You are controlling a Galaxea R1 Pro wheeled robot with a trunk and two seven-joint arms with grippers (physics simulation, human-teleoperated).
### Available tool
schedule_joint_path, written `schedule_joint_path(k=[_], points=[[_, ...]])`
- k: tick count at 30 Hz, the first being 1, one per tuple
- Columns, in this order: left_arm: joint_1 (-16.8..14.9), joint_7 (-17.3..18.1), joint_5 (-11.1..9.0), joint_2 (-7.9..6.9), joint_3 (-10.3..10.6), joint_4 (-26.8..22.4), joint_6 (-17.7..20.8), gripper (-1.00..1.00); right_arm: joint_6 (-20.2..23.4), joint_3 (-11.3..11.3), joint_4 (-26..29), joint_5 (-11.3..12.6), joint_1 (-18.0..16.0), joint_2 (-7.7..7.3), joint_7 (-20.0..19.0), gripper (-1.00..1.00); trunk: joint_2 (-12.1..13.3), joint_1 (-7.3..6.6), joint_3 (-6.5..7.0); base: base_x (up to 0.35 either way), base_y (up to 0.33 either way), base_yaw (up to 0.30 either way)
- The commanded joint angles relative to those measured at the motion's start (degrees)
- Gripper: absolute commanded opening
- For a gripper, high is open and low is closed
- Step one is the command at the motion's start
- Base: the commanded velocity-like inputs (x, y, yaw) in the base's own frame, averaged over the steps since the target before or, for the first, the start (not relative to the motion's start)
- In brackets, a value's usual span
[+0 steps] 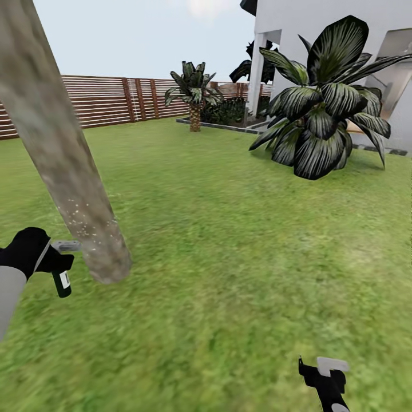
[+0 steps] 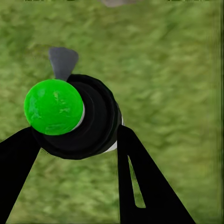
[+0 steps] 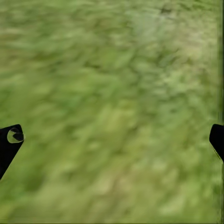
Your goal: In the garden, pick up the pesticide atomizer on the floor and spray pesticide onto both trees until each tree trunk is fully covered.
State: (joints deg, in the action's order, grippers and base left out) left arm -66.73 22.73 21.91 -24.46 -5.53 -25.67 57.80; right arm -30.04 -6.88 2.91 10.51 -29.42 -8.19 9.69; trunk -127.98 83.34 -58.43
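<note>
The atomizer point(image 1: 62, 282), judged light, rigid and slick, is pinched round its body by the left pincer point(image 1: 54, 264) beside the trunk point(image 1: 68, 189); the right pincer point(image 1: 322, 372) is spread.

Home garden, green lawn point(image 1: 240, 257), slatted wooden fence point(image 1: 109, 100), probably house wall point(image 1: 320, 17)

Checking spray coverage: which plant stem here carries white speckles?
The thick grey-brown trunk beside the left end effector, speckled near its base. The small palm by the fence and broad-leaved plant show none.
</note>
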Motion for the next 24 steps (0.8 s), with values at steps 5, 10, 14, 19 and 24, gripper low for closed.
schedule_joint_path(k=[5,10,14,19,24], points=[[-0.03,0.47,0.68,0.04,-0.36,-0.37,0.21,-1.00,-0.11,-0.50,-0.01,0.47,-0.02,0.00,0.14,1.00,-0.02,-0.01,-0.05,0.034,-0.274,0.000],[-0.05,0.47,0.68,0.03,-0.41,-0.59,0.21,-1.00,-0.11,-0.50,-0.01,0.47,-0.02,0.01,0.15,1.00,-0.02,-0.01,-0.05,0.103,-0.274,0.000],[-0.07,0.47,0.68,0.05,-0.61,-0.69,0.21,-1.00,-0.11,-0.50,-0.01,0.47,-0.02,0.00,0.15,1.00,-0.02,-0.01,-0.05,0.014,-0.274,0.046],[-0.07,0.47,0.68,0.03,-0.72,-0.75,0.28,-1.00,-0.11,-0.50,-0.02,0.47,-0.02,-0.01,0.15,1.00,-0.02,-0.01,-0.05,0.000,-0.274,0.204],[-0.07,0.50,0.53,0.09,-0.80,-0.78,0.36,-1.00,-0.11,-0.50,-0.01,0.47,-0.02,0.00,0.15,1.00,-0.02,-0.01,-0.05,0.000,-0.274,0.270]])
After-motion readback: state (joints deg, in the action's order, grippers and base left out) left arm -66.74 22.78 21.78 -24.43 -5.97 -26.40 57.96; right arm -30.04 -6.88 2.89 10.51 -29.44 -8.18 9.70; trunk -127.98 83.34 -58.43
